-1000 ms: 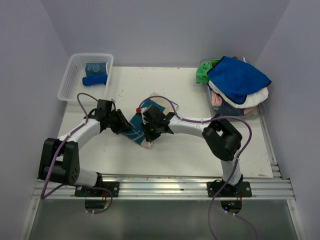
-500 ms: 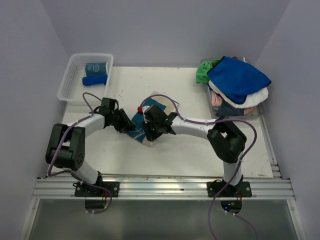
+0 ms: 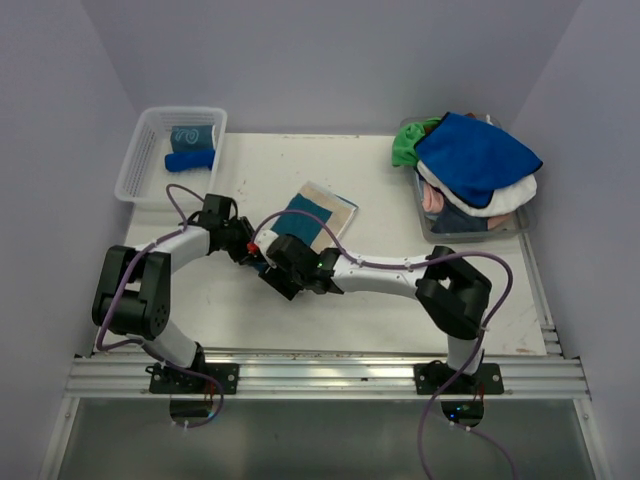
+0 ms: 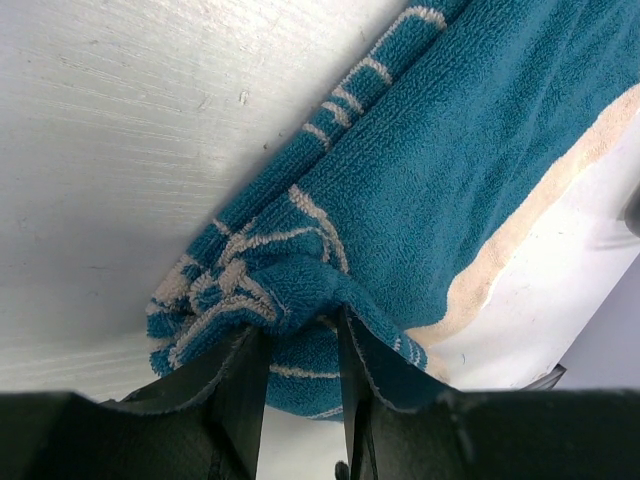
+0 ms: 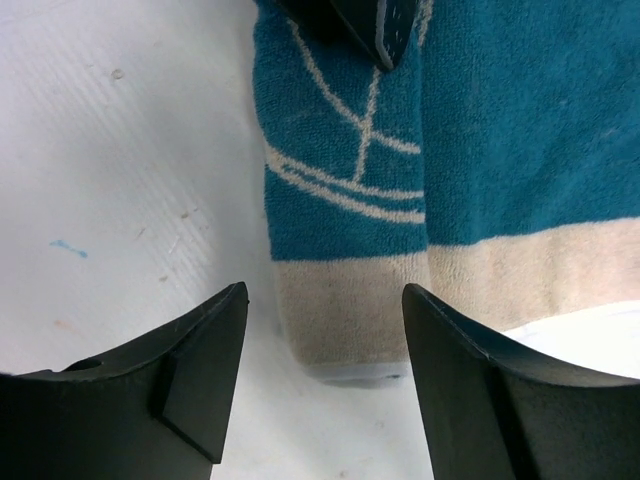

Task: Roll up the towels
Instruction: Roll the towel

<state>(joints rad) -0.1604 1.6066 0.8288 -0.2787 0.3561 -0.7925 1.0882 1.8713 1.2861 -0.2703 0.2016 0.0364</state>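
Observation:
A teal and beige towel (image 3: 312,212) with white swirls lies partly rolled on the white table (image 3: 380,310). My left gripper (image 3: 252,250) is shut on a bunched fold at its teal near end (image 4: 290,290), with the cloth pinched between the fingers (image 4: 245,400). My right gripper (image 3: 272,268) stands open just short of the towel's beige end (image 5: 345,310), touching nothing. The left gripper's finger (image 5: 350,25) shows on the towel in the right wrist view. More towels are piled at the back right, a royal blue one (image 3: 475,155) on top of green (image 3: 408,145) and white (image 3: 480,205) ones.
A white mesh basket (image 3: 135,165) at the back left holds a rolled teal towel (image 3: 190,135) and a rolled blue towel (image 3: 188,160). The pile at the right sits in a clear container (image 3: 500,228). Purple cables loop over both arms.
My right gripper has opened, let go of the towel and risen a little. The towel's far part now lies uncovered. The left gripper has kept its hold.

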